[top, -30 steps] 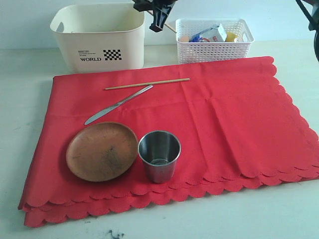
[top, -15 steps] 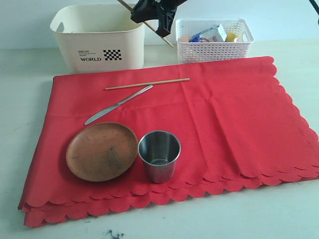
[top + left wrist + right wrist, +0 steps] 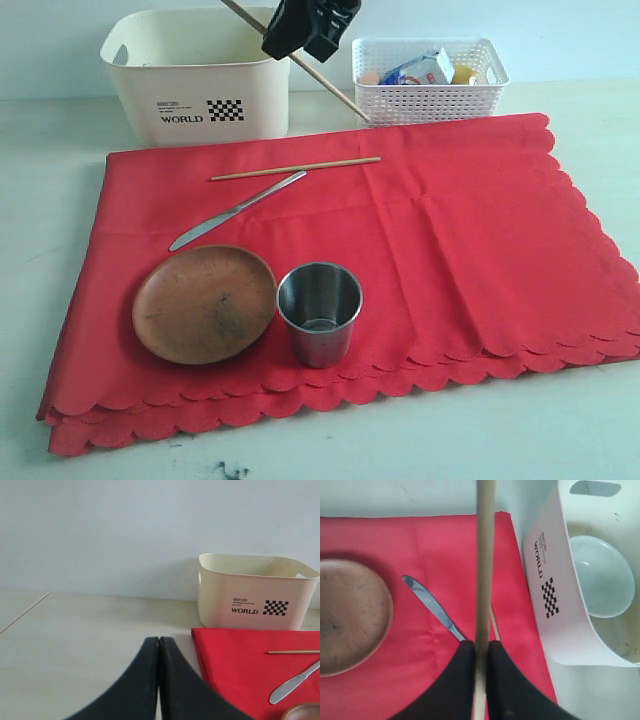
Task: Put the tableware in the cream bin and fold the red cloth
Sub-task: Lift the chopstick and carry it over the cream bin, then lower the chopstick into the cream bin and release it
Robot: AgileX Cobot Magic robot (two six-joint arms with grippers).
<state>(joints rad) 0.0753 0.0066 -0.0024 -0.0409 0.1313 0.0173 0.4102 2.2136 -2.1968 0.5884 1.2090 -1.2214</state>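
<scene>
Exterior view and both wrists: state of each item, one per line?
Right gripper, shut on held chopstick, raised near the bin
Left gripper, shut, empty
Cream bin, upright, white bowl inside
Second chopstick, flat on cloth
Knife, flat on cloth
Plate, on cloth, empty
Steel cup, upright on cloth
Red cloth, spread flat
White basket, upright, filled

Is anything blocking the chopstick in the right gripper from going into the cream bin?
Nothing visible. The right gripper holds the chopstick near the cream bin, whose top is open; only a white bowl shows inside.
</scene>
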